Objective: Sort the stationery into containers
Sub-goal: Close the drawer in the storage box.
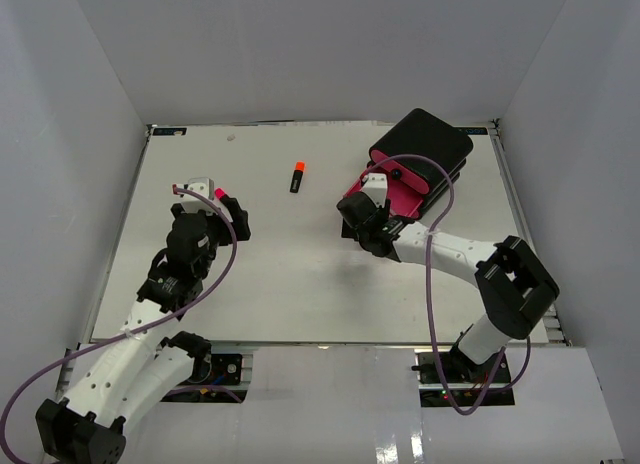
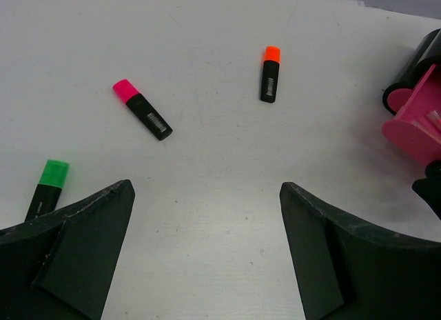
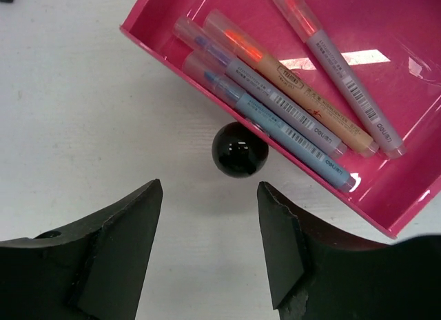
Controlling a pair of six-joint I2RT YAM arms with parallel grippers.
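A black box (image 1: 425,142) of pink drawers stands at the back right, with one drawer (image 3: 413,113) pulled out. Several thin pastel pens (image 3: 275,120) lie in it. My right gripper (image 3: 209,187) is open just short of the drawer's black knob (image 3: 239,150), touching nothing. My left gripper (image 2: 205,189) is wide open over bare table at the left. Beyond it lie a pink-capped highlighter (image 2: 142,109) and an orange-capped highlighter (image 2: 270,74). A green-capped highlighter (image 2: 47,189) lies beside its left finger. The orange-capped one (image 1: 298,177) sits mid-table at the back.
White walls close in the table (image 1: 300,284) on three sides. The right arm's purple cable (image 1: 432,284) loops over the drawer box and down to its base. The pink drawer fronts (image 2: 417,116) show at the right edge of the left wrist view.
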